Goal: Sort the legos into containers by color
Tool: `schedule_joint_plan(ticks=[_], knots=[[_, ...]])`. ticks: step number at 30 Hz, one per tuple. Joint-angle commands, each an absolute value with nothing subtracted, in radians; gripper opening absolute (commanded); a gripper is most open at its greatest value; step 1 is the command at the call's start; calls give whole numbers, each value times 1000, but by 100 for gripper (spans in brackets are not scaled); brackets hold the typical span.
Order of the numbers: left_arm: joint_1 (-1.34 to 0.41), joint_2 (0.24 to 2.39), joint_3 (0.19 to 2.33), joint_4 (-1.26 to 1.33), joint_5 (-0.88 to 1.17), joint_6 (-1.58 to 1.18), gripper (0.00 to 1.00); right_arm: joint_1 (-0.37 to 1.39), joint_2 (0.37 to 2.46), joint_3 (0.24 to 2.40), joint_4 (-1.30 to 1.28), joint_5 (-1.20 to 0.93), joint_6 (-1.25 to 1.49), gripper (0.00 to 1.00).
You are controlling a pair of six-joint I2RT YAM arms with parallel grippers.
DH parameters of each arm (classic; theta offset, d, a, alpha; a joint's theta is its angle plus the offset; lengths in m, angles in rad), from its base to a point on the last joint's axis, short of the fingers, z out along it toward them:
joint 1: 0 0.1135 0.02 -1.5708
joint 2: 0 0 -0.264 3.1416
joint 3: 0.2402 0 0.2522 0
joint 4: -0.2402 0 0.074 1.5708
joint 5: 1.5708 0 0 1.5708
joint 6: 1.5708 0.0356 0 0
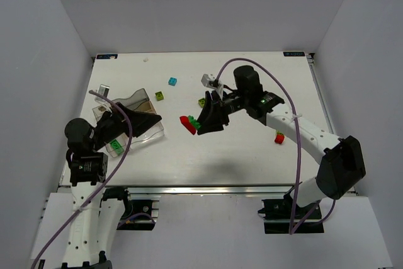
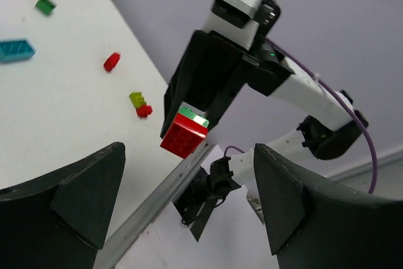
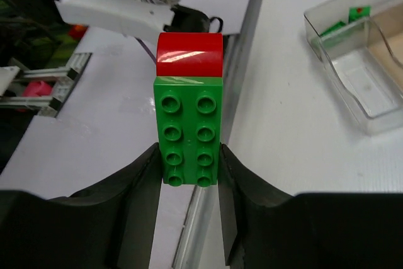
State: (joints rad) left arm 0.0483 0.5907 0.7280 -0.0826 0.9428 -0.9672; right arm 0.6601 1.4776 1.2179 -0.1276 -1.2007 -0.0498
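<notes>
My right gripper point(image 3: 189, 169) is shut on a two-colour lego stack point(image 3: 189, 127): a dark green studded brick with a red brick on its far end. In the top view the right gripper point(image 1: 204, 123) holds the stack point(image 1: 187, 124) above the table's middle. The left wrist view shows the same stack point(image 2: 184, 135) in the air. My left gripper point(image 1: 128, 121) hovers open over the clear container point(image 1: 151, 133), nothing between its fingers point(image 2: 88, 193). A green lego point(image 1: 115, 145) lies in the container. Loose legos lie on the table: cyan point(image 1: 172, 81), lime point(image 1: 160, 96), lime point(image 1: 201, 102), red and green point(image 1: 278, 137).
The container point(image 3: 352, 86) sits left of the table's middle, with a green lego point(image 3: 340, 26) in one compartment. White walls enclose the table on three sides. The table's metal front rail point(image 2: 157, 200) runs below the held stack.
</notes>
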Motion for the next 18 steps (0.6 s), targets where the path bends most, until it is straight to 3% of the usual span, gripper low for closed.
schedule_joint_plan(ticks=[1,5,8,18], knots=[[43,565,729,118,982,-1023,92,660,1477,1269,227,-1322,257,0],[43,548,744,146,971,-1025,93,658,1509,1252,631,-1313,586,0],[43,548,741,152,962,-1023,93,664,1548,1265,782,-1299,792,0],[43,603,750,238,957,-1063,95,725,1595,1327,674,-1117,835,0]])
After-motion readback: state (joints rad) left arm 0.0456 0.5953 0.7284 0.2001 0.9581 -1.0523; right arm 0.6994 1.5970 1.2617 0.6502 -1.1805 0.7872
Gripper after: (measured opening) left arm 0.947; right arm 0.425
